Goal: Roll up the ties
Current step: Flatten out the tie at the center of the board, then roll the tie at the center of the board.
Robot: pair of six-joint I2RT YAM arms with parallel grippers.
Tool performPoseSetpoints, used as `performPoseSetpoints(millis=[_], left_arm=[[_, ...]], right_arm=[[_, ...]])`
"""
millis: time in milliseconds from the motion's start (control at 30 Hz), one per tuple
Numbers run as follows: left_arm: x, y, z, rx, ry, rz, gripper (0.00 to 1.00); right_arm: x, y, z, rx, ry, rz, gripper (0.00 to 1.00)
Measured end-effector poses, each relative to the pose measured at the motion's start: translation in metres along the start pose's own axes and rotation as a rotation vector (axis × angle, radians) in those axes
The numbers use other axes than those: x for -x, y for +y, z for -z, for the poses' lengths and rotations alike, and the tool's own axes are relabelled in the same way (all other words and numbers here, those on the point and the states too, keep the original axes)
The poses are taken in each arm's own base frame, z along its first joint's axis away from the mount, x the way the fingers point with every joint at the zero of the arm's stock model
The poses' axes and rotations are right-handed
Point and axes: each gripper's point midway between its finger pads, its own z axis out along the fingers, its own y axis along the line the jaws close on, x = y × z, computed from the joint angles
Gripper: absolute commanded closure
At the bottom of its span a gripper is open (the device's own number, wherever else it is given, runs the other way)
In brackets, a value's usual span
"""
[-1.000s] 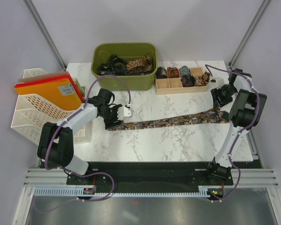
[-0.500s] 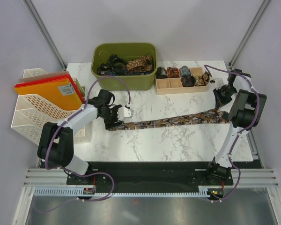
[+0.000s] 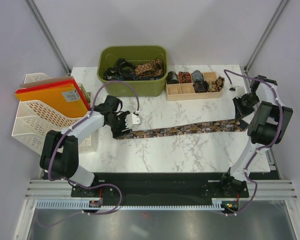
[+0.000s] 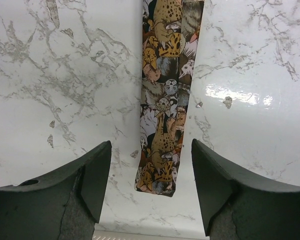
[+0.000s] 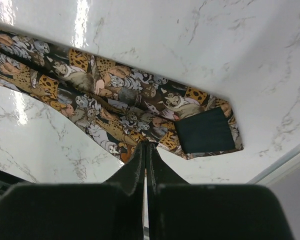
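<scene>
One tie (image 3: 180, 130), dark with a gold-brown animal print, lies stretched across the marble table from left to right. Its narrow end (image 4: 162, 125) rests flat between the fingers of my left gripper (image 4: 151, 187), which hovers open just above it without touching. My right gripper (image 5: 146, 146) is shut on the tie's wide end (image 5: 115, 95), pinching its near edge beside the black back patch (image 5: 205, 130). In the top view the left gripper (image 3: 122, 126) is at mid-left and the right gripper (image 3: 241, 113) at the far right of the table.
A green bin (image 3: 132, 89) holding loose ties stands at the back. Beside it is a wooden box (image 3: 190, 95) with rolled ties. A white rack (image 3: 35, 120) with orange folders sits at the left. The table's right edge (image 5: 285, 165) runs close to the wide end.
My right gripper closed on the wide end and pulled it rightward, drawing the tie straighter. The left gripper stayed over the narrow end, open.
</scene>
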Motion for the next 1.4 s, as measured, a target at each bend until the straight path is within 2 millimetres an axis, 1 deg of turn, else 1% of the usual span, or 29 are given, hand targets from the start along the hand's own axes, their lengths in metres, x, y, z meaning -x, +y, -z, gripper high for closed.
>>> performPoseSetpoints(millis=[33, 100, 133, 167, 233, 267, 333, 367, 400, 467, 533, 600, 700, 767, 833, 867, 900, 933, 967, 1067, 1167, 1300, 1333, 1400], left_arm=[[0.0, 0.0, 0.0, 0.001, 0.001, 0.0, 0.27], [-0.001, 0.0, 0.0, 0.002, 0.003, 0.0, 0.26], [-0.001, 0.001, 0.0, 0.003, 0.005, 0.0, 0.26], [-0.002, 0.001, 0.0, 0.005, 0.009, 0.003, 0.25], [-0.006, 0.002, 0.002, 0.012, 0.019, 0.016, 0.25], [-0.008, 0.003, 0.003, 0.015, 0.022, 0.025, 0.25], [-0.013, 0.005, 0.005, 0.02, 0.03, 0.045, 0.25], [-0.017, 0.006, 0.006, 0.023, 0.036, 0.054, 0.25], [-0.019, 0.006, 0.007, 0.026, 0.041, 0.062, 0.25], [-0.025, 0.007, 0.01, 0.029, 0.051, 0.079, 0.25], [-0.029, 0.007, 0.012, 0.03, 0.058, 0.088, 0.25], [-0.034, 0.004, 0.012, 0.022, 0.066, 0.086, 0.26], [-0.044, -0.007, 0.008, -0.01, 0.088, 0.082, 0.3], [-0.049, -0.011, 0.006, -0.024, 0.101, 0.083, 0.33], [-0.054, -0.012, 0.004, -0.027, 0.11, 0.083, 0.33], [-0.056, -0.011, 0.002, -0.026, 0.112, 0.084, 0.33], [-0.057, -0.01, 0.002, -0.022, 0.111, 0.084, 0.33], [-0.058, -0.01, 0.001, -0.018, 0.11, 0.082, 0.33], [-0.058, -0.009, 0.001, -0.015, 0.11, 0.08, 0.34], [-0.058, -0.007, 0.0, -0.004, 0.104, 0.069, 0.34], [-0.057, -0.007, 0.001, 0.004, 0.096, 0.059, 0.37], [-0.054, -0.006, 0.001, 0.004, 0.079, 0.055, 0.43], [-0.053, -0.006, 0.0, 0.003, 0.072, 0.055, 0.46], [-0.052, -0.006, 0.0, 0.003, 0.066, 0.054, 0.48]], right_arm=[[-0.005, 0.0, -0.004, 0.001, 0.013, -0.005, 1.0], [-0.011, -0.001, -0.012, 0.008, 0.037, -0.016, 0.91], [-0.011, -0.003, -0.015, 0.006, 0.04, -0.021, 0.85], [-0.01, -0.005, -0.019, 0.003, 0.039, -0.025, 0.75], [-0.008, -0.01, -0.027, -0.004, 0.036, -0.035, 0.67], [-0.008, -0.012, -0.03, -0.007, 0.038, -0.037, 0.57], [-0.007, -0.015, -0.031, -0.015, 0.034, -0.034, 0.51], [-0.006, -0.016, -0.031, -0.019, 0.031, -0.029, 0.45], [-0.005, -0.016, -0.03, -0.022, 0.026, -0.027, 0.42], [-0.003, -0.017, -0.028, -0.028, 0.016, -0.019, 0.39], [0.001, -0.015, -0.021, -0.034, -0.006, -0.012, 0.39], [0.008, -0.011, -0.01, -0.042, -0.04, 0.0, 0.42], [0.023, 0.003, 0.012, -0.044, -0.117, 0.027, 0.45], [0.035, 0.02, 0.021, -0.028, -0.156, 0.05, 0.5], [0.05, 0.046, 0.022, 0.012, -0.185, 0.081, 0.54], [0.057, 0.062, 0.019, 0.045, -0.194, 0.096, 0.55], [0.062, 0.074, 0.016, 0.069, -0.199, 0.107, 0.57], [0.068, 0.093, 0.008, 0.109, -0.198, 0.116, 0.57], [0.069, 0.105, 0.003, 0.136, -0.194, 0.118, 0.58], [0.073, 0.15, -0.014, 0.239, -0.177, 0.12, 0.58], [0.079, 0.186, -0.022, 0.332, -0.187, 0.097, 0.59], [0.091, 0.23, -0.035, 0.442, -0.218, 0.058, 0.64], [0.092, 0.238, -0.037, 0.459, -0.218, 0.054, 0.65], [0.094, 0.258, -0.044, 0.493, -0.216, 0.05, 0.66]])
